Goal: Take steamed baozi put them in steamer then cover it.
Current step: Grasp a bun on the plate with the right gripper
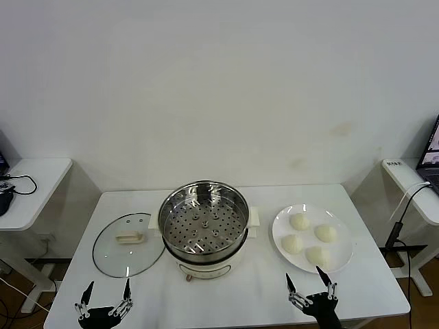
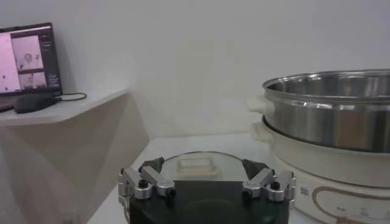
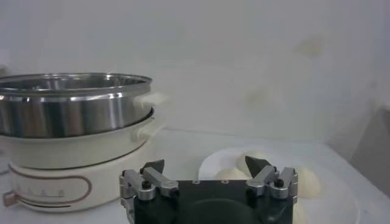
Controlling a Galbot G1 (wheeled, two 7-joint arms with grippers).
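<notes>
The steamer (image 1: 204, 229) stands mid-table, a steel pot with a perforated tray on a white base, uncovered; it also shows as the steamer (image 2: 332, 131) and the steamer (image 3: 73, 131). Several cream-white steamed baozi (image 1: 300, 221) lie on a white plate (image 1: 343, 259) to its right, seen too as baozi (image 3: 304, 181). The glass cover (image 1: 127, 242) with its cream handle lies flat on the table left of the pot, and shows as the cover (image 2: 196, 163). My left gripper (image 1: 107, 295) hangs open at the front edge below the cover. My right gripper (image 1: 310, 281) is open just in front of the plate, holding nothing.
White side tables stand at the far left (image 1: 31, 178) and far right (image 1: 411, 181), with cables and a laptop (image 1: 432, 154). A monitor (image 2: 27, 64) sits on the left shelf. A white wall backs the table (image 1: 240, 301).
</notes>
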